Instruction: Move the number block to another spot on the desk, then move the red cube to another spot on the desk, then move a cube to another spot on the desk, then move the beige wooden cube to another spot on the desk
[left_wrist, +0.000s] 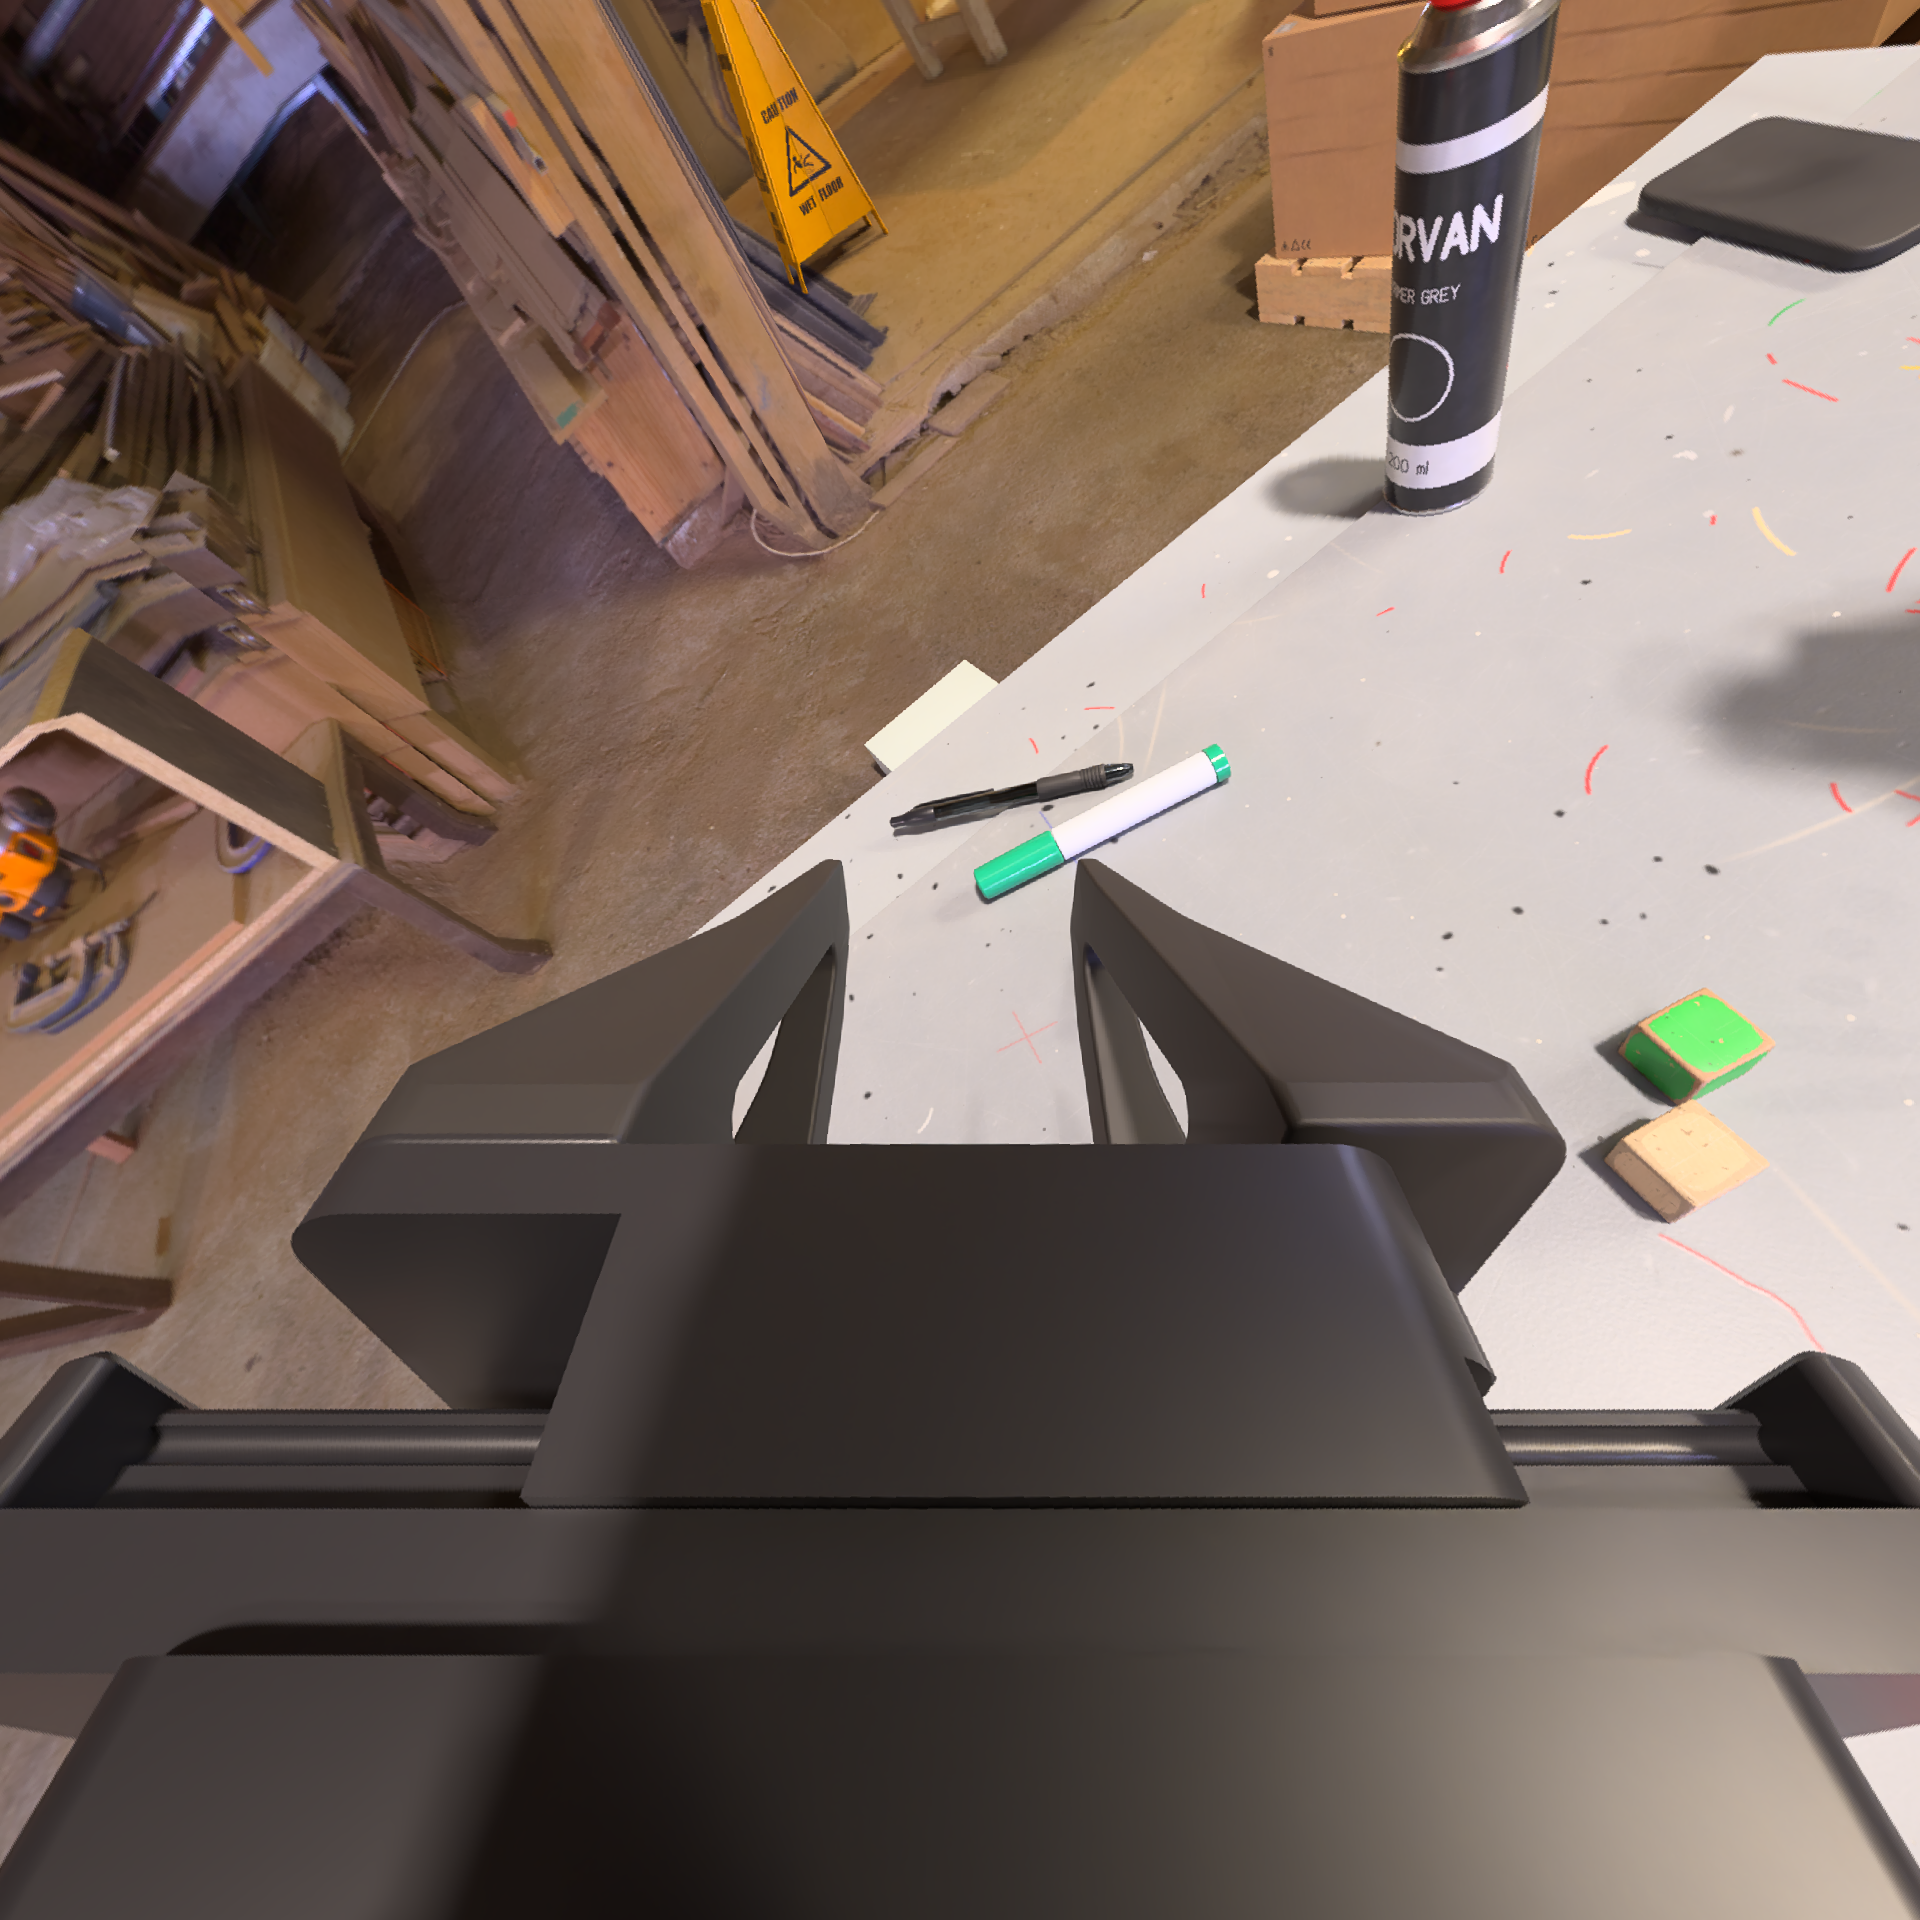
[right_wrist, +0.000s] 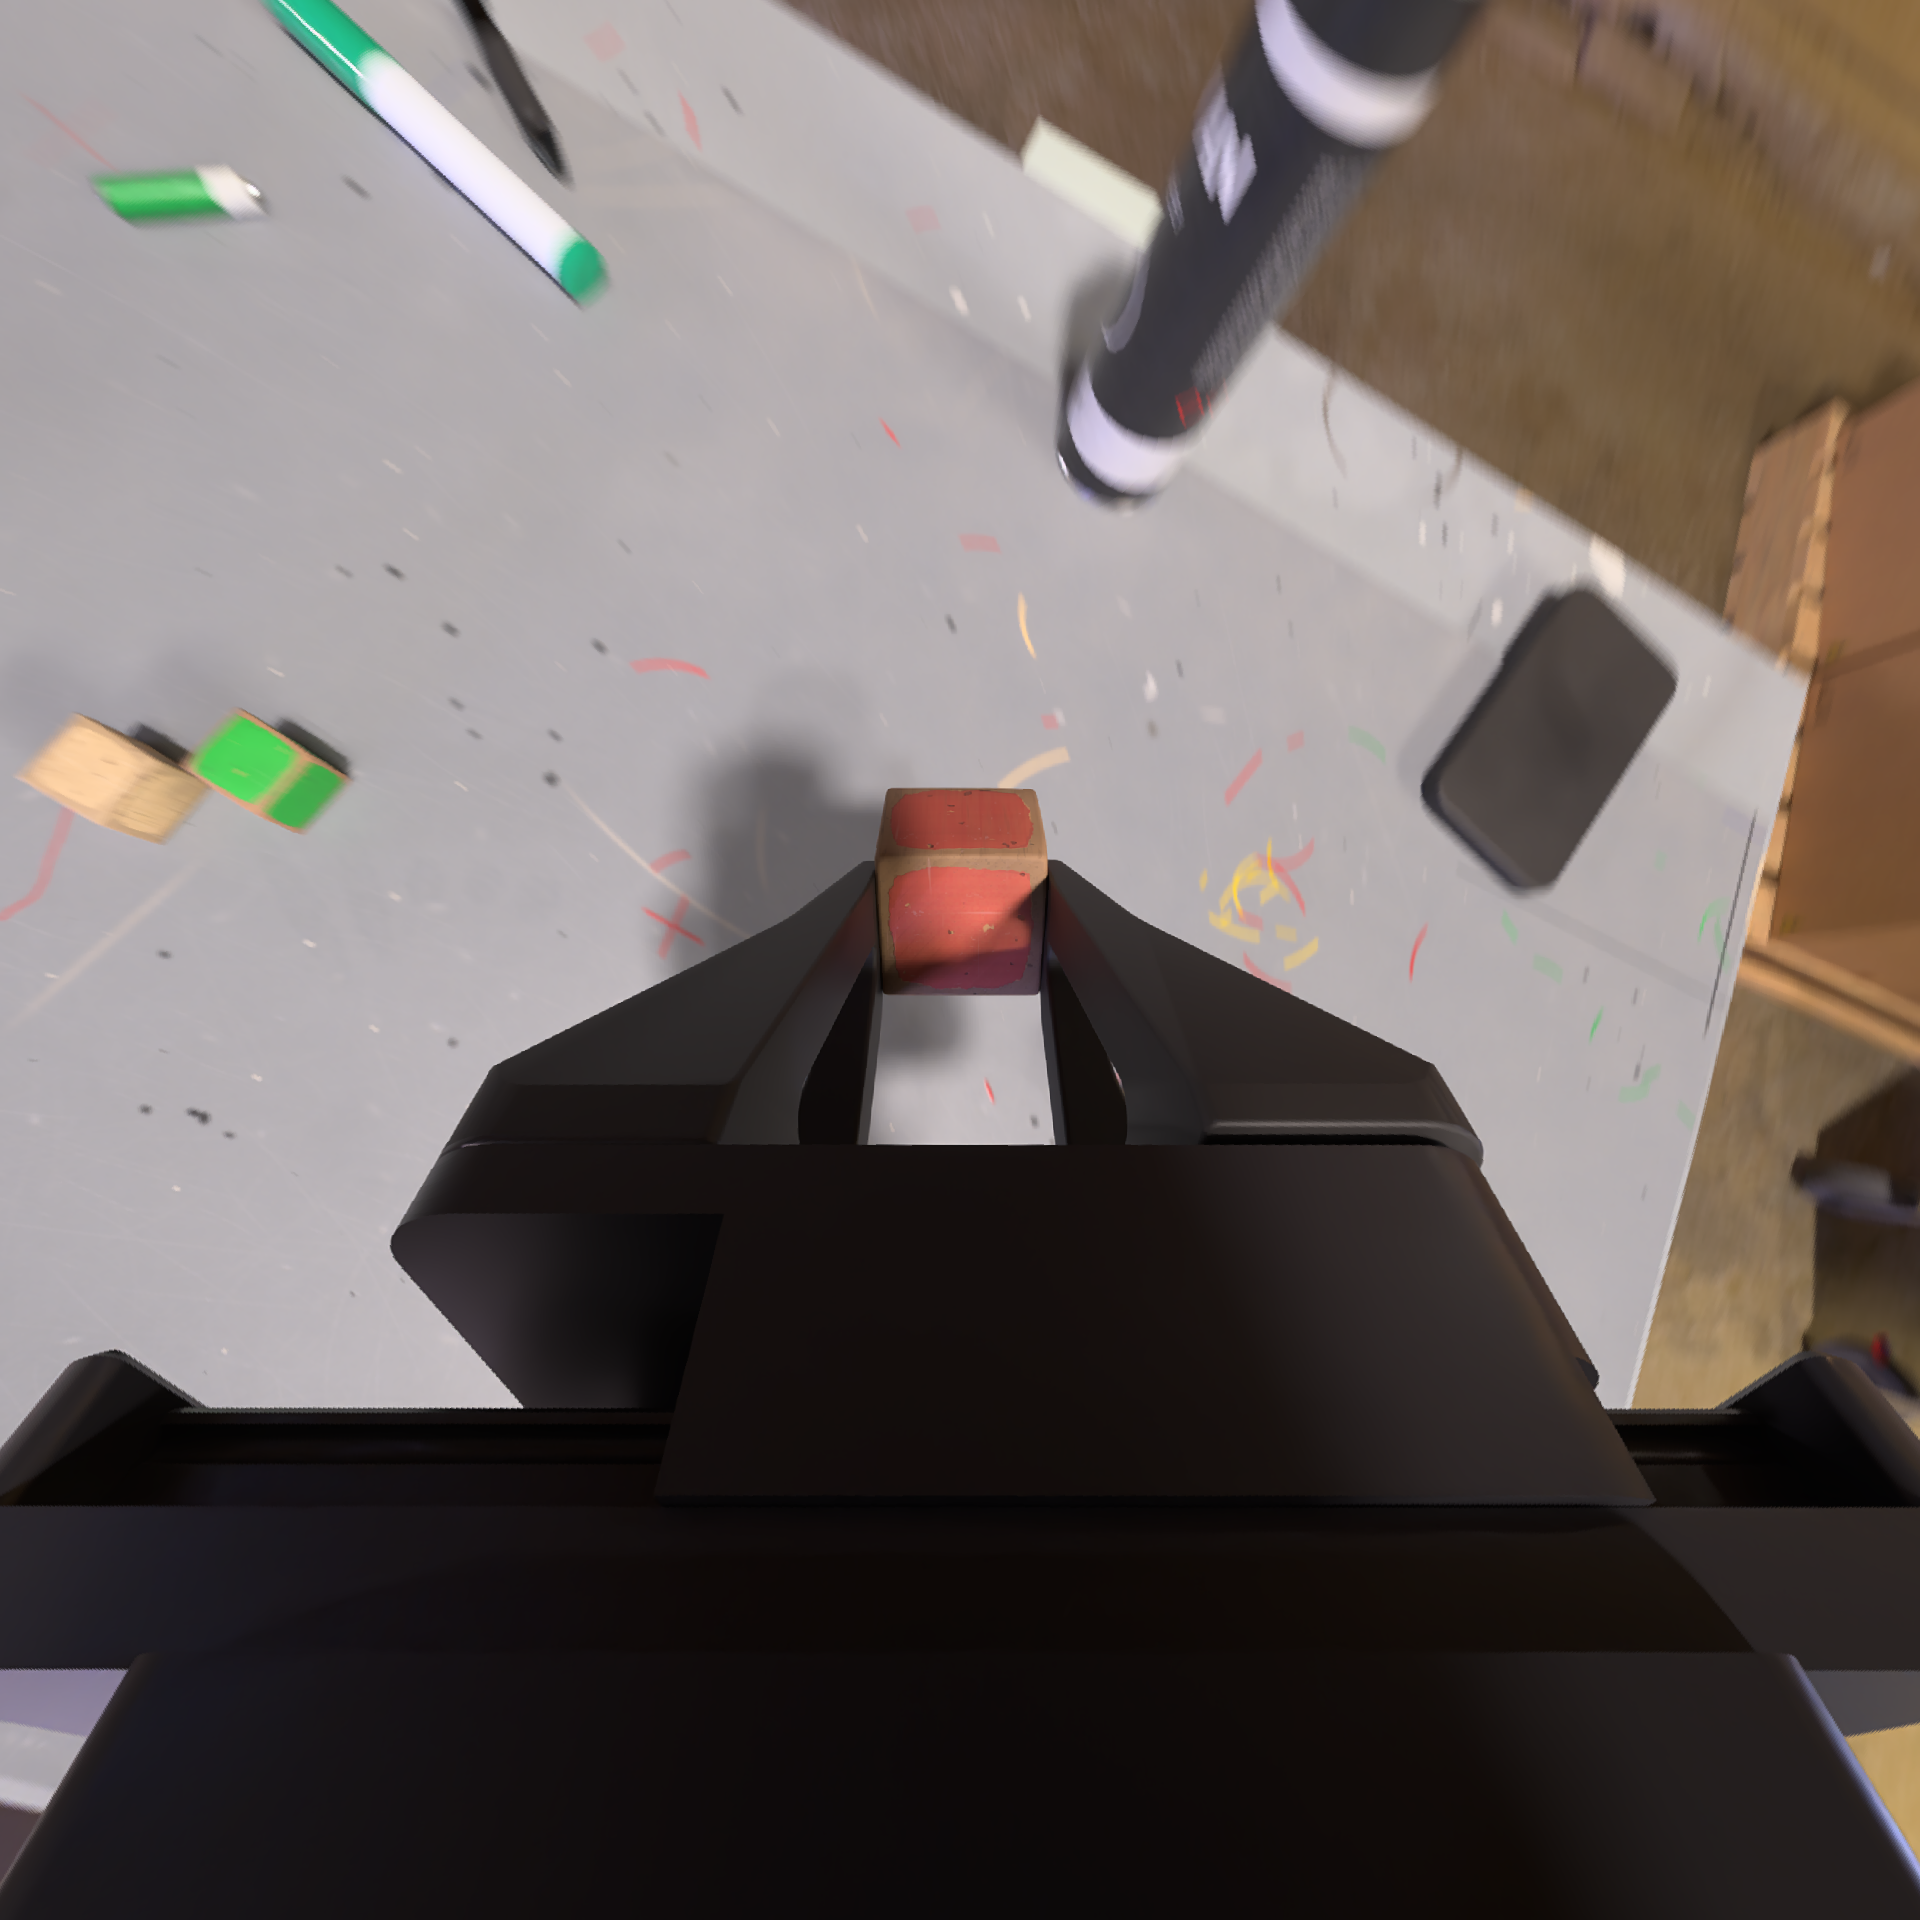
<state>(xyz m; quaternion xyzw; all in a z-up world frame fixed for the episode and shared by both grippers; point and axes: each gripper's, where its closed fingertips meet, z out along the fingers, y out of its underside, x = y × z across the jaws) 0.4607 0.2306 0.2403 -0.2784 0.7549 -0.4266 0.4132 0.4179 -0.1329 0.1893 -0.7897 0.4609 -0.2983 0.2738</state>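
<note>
My right gripper (right_wrist: 958, 883) is shut on the red cube (right_wrist: 958, 883) and holds it above the grey desk (right_wrist: 520, 499), with its shadow on the desk below. The green cube (right_wrist: 268, 771) and the beige wooden cube (right_wrist: 112, 777) lie side by side at the left of the right wrist view. They also show in the left wrist view, green cube (left_wrist: 1696, 1044) and beige wooden cube (left_wrist: 1683, 1158), to the right of my left gripper (left_wrist: 958, 883). My left gripper is open and empty above the desk near its edge. No number block is in view.
A tall black spray can (left_wrist: 1455, 270) stands near the desk's far edge. A green-and-white marker (left_wrist: 1101, 821) and a black pen (left_wrist: 1013, 795) lie ahead of the left gripper, next to a pale notepad (left_wrist: 930, 715). A dark phone (right_wrist: 1548, 732) and a small green lighter (right_wrist: 177, 194) lie on the desk.
</note>
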